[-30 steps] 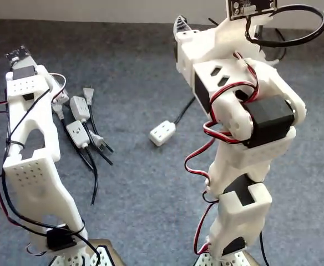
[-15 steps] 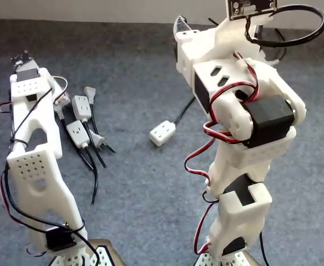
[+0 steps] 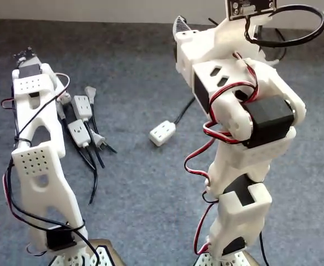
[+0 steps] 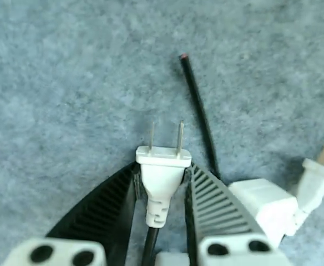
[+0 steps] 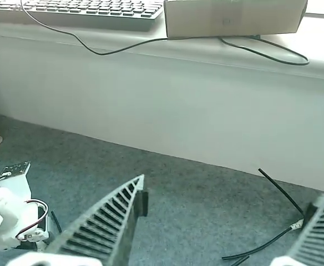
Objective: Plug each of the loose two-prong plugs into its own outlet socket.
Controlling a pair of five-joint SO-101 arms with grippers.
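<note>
My left gripper (image 4: 161, 183) is shut on a white two-prong plug (image 4: 163, 166) just above the grey carpet, its prongs pointing away from the wrist. A second white plug (image 4: 317, 177) and a white outlet socket (image 4: 261, 202) lie close beside it. From above, the left arm (image 3: 33, 111) reaches out to the left of two white sockets (image 3: 82, 105) (image 3: 77, 133) and a loose plug (image 3: 89, 93). A third socket (image 3: 162, 133) lies alone mid-carpet. My right gripper (image 5: 217, 238) is open, held high and facing a wall, with nothing between its fingers.
Black cords (image 3: 92, 160) trail from the sockets toward the left arm's base. A cut black cable end (image 4: 195, 100) lies just beyond the held plug. The tall right arm (image 3: 239, 122) stands over the right half of the carpet.
The left arm has shifted slightly, and its gripper has closed on the plug. The two sockets beside it have been nudged a little. The right arm has not moved.
</note>
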